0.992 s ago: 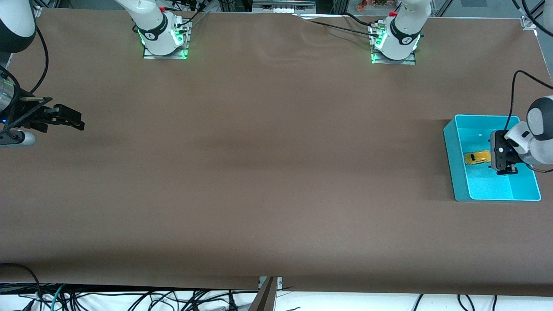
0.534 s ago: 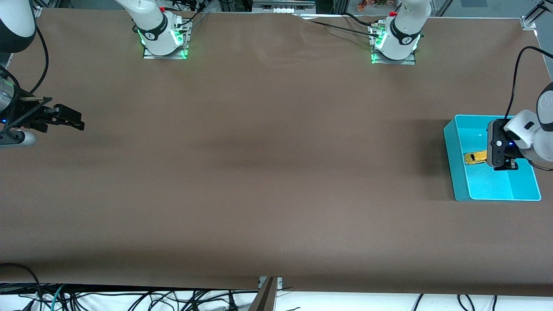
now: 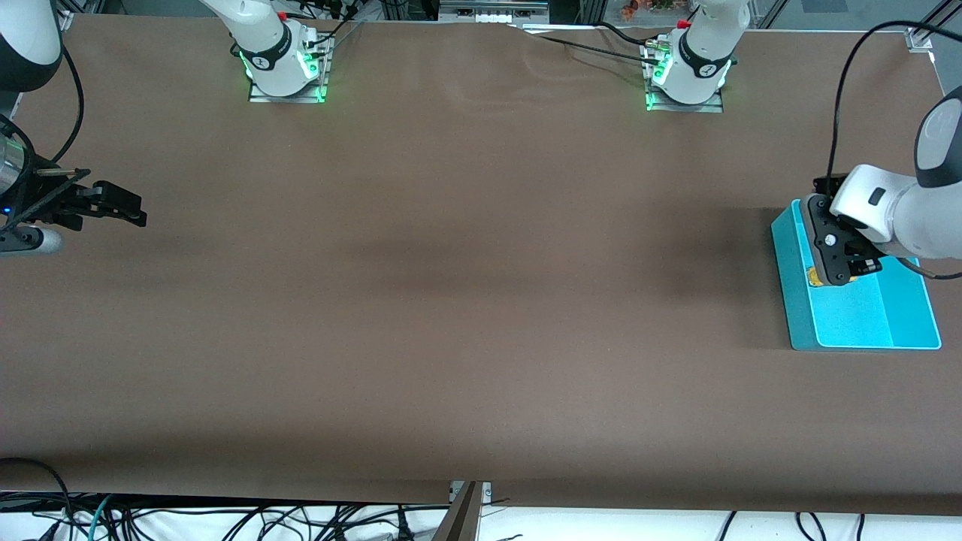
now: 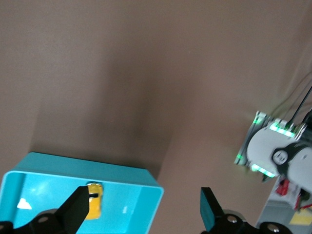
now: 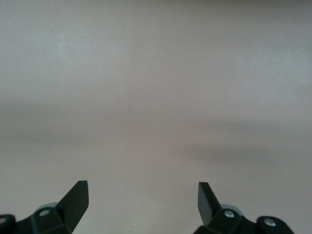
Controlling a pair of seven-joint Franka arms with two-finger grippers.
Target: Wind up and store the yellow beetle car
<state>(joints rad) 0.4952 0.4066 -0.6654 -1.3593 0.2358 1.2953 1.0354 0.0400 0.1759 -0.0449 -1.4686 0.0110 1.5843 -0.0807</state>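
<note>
My left gripper [image 4: 141, 214], fingers spread and empty, hangs over the turquoise plastic bin [image 3: 872, 323] where the tiny yellow beetle car [image 4: 94, 207] lies below it, while my right gripper [image 3: 124, 207], also spread, waits at its own end.

Even overhead light, soft shadows, blurred left wrist view.

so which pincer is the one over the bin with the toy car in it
The left pincer: it hangs open above the teal bin holding the yellow car. The right pincer, also open, waits over bare table at the right arm's end.
</note>
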